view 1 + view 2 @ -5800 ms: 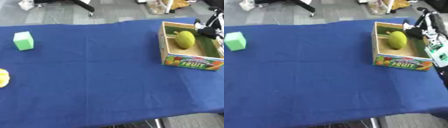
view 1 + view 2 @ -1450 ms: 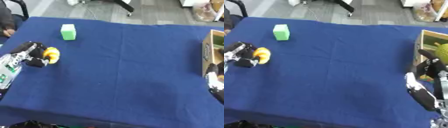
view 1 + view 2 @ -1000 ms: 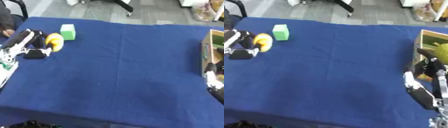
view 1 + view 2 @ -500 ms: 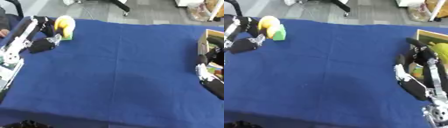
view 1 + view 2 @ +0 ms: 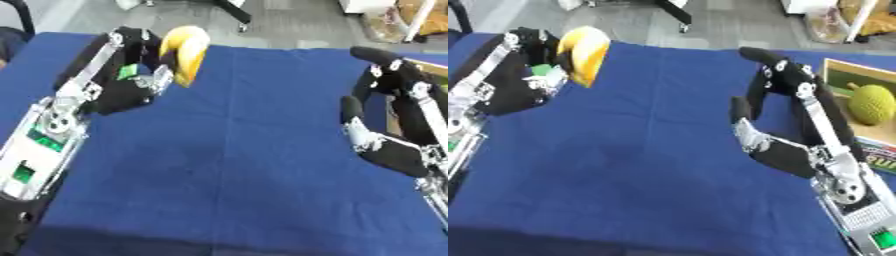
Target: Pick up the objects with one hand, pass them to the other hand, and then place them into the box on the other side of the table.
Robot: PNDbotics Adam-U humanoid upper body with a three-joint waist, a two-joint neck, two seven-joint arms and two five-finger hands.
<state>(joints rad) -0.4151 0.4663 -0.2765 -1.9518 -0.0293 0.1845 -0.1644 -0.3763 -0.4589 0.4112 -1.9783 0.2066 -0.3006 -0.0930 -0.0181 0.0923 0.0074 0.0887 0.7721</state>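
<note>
Pinching yellow fruit (image 5: pixel 184 53) aloft betw. left hand (image 5: pixel 131 82) fingers; right hand (image 5: pixel 785 130) fingers spread.

Both eye views look steeply down from the robot's head, close over the blue bench (image 5: pixel 227 165), facing 12 o'clock toward grey floor. They share nearly everything; the right eye reaches farther toward 3 o'clock.

Table (image 5: pixel 236 170) spans the view. Left hand (image 5: pixel 122 85) at 10 o'clock, raised above the table, fruit (image 5: pixel 182 47) in its fingers. Right hand (image 5: pixel 785 120) at 3 o'clock, over the table. Box (image 5: pixel 846 75) at the right edge, behind the right hand, a second fruit (image 5: pixel 871 104) in it.
</note>
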